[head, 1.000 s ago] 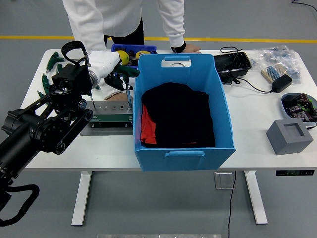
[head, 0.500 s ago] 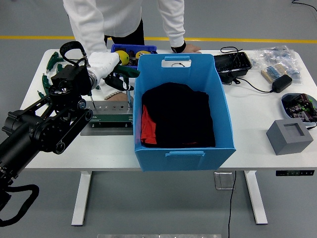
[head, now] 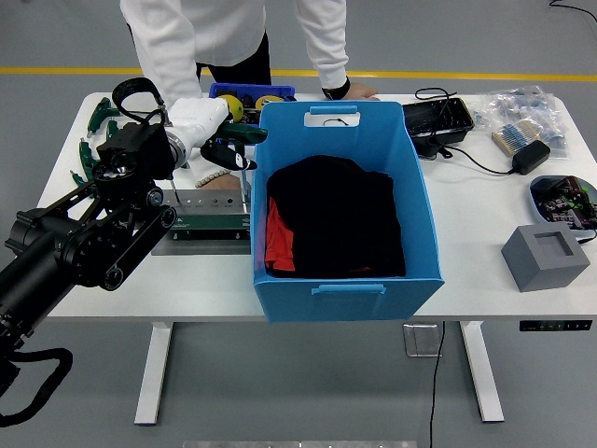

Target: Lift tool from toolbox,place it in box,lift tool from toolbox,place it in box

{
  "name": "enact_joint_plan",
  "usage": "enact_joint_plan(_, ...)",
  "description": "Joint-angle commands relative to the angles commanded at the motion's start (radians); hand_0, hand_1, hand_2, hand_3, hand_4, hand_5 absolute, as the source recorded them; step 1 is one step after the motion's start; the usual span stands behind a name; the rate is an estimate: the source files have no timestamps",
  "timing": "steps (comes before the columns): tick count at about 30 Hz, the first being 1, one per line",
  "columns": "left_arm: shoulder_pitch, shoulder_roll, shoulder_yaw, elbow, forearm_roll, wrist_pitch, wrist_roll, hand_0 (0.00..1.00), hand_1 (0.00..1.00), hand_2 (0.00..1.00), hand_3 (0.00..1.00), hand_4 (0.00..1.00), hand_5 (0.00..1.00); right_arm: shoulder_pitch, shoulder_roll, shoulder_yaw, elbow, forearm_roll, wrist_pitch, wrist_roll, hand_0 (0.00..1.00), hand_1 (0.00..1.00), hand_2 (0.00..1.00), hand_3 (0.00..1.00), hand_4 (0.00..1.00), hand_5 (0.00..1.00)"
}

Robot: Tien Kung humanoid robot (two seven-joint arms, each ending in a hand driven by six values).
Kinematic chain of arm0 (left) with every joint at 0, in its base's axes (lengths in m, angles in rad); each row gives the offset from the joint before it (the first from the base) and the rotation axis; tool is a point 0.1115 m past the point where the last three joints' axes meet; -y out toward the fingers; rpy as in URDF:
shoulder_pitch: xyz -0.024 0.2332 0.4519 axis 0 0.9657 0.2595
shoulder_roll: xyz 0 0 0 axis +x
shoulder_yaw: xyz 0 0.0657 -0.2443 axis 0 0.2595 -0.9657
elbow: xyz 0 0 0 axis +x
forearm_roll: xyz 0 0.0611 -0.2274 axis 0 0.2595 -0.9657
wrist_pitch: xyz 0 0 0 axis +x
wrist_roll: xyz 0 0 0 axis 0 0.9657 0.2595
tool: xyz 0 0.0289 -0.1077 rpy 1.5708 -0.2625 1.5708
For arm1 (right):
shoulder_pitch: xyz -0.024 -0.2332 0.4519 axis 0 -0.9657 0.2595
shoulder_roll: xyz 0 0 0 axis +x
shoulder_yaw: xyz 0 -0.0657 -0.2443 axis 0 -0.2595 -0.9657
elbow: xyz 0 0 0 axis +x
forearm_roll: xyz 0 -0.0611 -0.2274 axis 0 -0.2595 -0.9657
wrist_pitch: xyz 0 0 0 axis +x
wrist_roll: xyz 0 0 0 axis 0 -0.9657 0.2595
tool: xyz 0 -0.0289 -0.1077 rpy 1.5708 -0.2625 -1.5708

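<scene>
Edging right, the left hand pinches a green-handled tool beside the blue box holding dark cloth.

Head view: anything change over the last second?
Little. The left hand, gripping a green-handled tool, drifted slightly right and up, toward the far-left rim of the blue box; the tool is not over the box yet. The grip is unchanged. The box with its dark cloth, the person's hand on the far edge, and the items at the right stayed put.
</scene>
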Motion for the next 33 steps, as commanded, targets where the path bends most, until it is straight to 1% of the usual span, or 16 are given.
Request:
enact_joint_plan(6,-0.008,0.006,0.007,-0.002,-0.005,0.014,-0.002,0.23,0.082,0.081,0.121,0.998,0.507,-0.003,0.001,0.001,0.0,-0.003,-0.001,-0.001,0.685,0.668,0.732,0.578,0.778,0.694)
enact_joint_plan(7,-0.008,0.006,0.009,-0.002,-0.007,0.021,-0.003,0.23,0.082,0.081,0.121,0.998,0.507,-0.004,0.001,0.002,0.0,-0.004,-0.001,-0.001,0.685,0.668,0.732,0.578,0.778,0.694)
enact_joint_plan(9,-0.007,0.007,0.011,0.0,-0.013,0.039,-0.005,0.23,0.082,0.081,0.121,0.998,0.507,-0.005,0.002,0.002,0.0,-0.003,-0.001,-0.001,0.685,0.668,0.732,0.578,0.778,0.694)
enact_joint_plan(10,-0.006,0.007,0.012,0.0,-0.015,0.046,-0.006,0.224,0.075,0.072,0.105,0.998,0.517,-0.005,0.002,0.002,0.0,-0.004,-0.001,-0.001,0.684,0.669,0.732,0.579,0.778,0.693)
enact_joint_plan(15,-0.007,0.011,0.018,0.0,-0.047,0.114,-0.02,0.224,0.075,0.072,0.105,0.998,0.517,-0.005,0.002,0.003,0.0,-0.007,-0.002,-0.002,0.684,0.669,0.732,0.579,0.778,0.693)
enact_joint_plan(16,-0.008,0.012,0.019,-0.001,-0.052,0.123,-0.022,0.207,0.059,0.058,0.076,0.998,0.628,-0.004,0.002,0.003,0.0,-0.006,-0.001,-0.002,0.683,0.67,0.733,0.578,0.778,0.694)
enact_joint_plan(18,-0.011,0.015,0.02,-0.003,-0.061,0.135,-0.025,0.207,0.059,0.058,0.076,0.998,0.628,-0.003,0.001,0.001,0.0,-0.004,-0.001,-0.001,0.683,0.67,0.733,0.578,0.778,0.694)
enact_joint_plan(21,-0.016,0.02,0.023,-0.008,-0.073,0.142,-0.023,0.207,0.059,0.058,0.076,0.998,0.628,-0.002,0.001,0.001,0.0,-0.001,0.0,0.0,0.683,0.67,0.733,0.578,0.778,0.694)
enact_joint_plan(22,-0.018,0.022,0.025,-0.009,-0.078,0.144,-0.022,0.206,0.058,0.058,0.077,0.908,0.646,-0.001,0.001,0.001,0.0,-0.001,0.0,0.0,0.683,0.668,0.732,0.578,0.778,0.693)
enact_joint_plan(27,-0.03,0.032,0.034,-0.016,-0.091,0.148,-0.018,0.206,0.058,0.058,0.077,0.908,0.646,0.001,0.0,0.003,0.0,-0.001,0.0,0.0,0.683,0.668,0.732,0.578,0.778,0.693)
enact_joint_plan(28,-0.033,0.035,0.036,-0.016,-0.093,0.149,-0.018,0.207,0.058,0.059,0.084,0.88,0.649,0.001,0.0,0.002,0.0,-0.001,0.0,0.001,0.681,0.668,0.732,0.578,0.778,0.693)
enact_joint_plan(33,-0.047,0.044,0.045,-0.018,-0.099,0.152,-0.018,0.207,0.058,0.059,0.084,0.88,0.649,0.002,0.0,0.003,0.0,0.001,0.0,0.0,0.681,0.668,0.732,0.578,0.778,0.693)
